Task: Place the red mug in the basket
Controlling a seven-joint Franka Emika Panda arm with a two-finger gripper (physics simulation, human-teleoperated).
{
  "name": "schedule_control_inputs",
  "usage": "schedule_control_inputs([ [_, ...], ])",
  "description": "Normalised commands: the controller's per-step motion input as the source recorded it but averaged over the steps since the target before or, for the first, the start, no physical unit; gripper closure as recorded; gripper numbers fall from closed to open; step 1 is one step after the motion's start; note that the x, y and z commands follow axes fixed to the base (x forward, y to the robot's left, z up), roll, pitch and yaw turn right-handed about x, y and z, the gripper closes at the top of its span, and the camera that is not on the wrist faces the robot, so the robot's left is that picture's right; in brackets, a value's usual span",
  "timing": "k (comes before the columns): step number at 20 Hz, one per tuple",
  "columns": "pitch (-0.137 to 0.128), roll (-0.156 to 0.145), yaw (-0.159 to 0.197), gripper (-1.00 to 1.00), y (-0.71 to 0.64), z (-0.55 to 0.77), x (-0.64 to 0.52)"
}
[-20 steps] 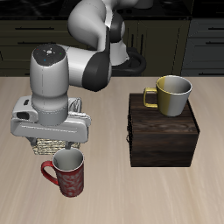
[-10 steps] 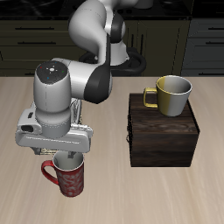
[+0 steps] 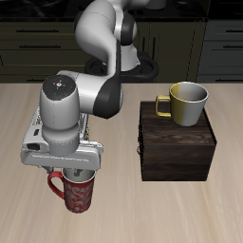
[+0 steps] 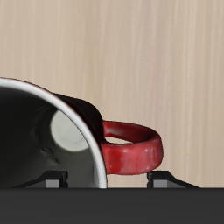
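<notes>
The red mug (image 3: 80,196) stands upright near the table's front edge, its handle (image 4: 131,152) a red loop at its side. My gripper (image 3: 72,177) hangs straight over the mug, open, with the fingertips down at rim level. In the wrist view the gripper (image 4: 107,181) has its fingertips (image 4: 54,181) on either side of the mug wall where the handle joins. The fingers are touching the mug. The basket is hidden behind my hand and arm in the exterior view.
A dark wooden box (image 3: 177,147) stands beside the mug, a little farther back. On its lid sits a grey mug with a yellow handle (image 3: 187,102). My arm (image 3: 81,100) fills the space behind the red mug.
My gripper has come forward and down from above the basket onto the red mug. It now covers the mug's rim. The mug has moved slightly.
</notes>
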Motion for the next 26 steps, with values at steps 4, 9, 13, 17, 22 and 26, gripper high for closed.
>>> schedule_control_inputs([
  [4,-0.011,0.011,-0.006,1.00,-0.04,0.05,-0.04],
  [9,-0.029,-0.007,-0.009,1.00,-0.01,0.13,0.03],
  [13,-0.027,-0.003,-0.009,1.00,0.04,0.23,0.06],
  [17,-0.043,0.020,0.014,1.00,0.08,0.46,-0.08],
  [22,-0.058,-0.001,0.019,1.00,0.01,0.58,-0.13],
  [26,-0.035,-0.015,0.051,1.00,-0.01,0.38,-0.15],
])
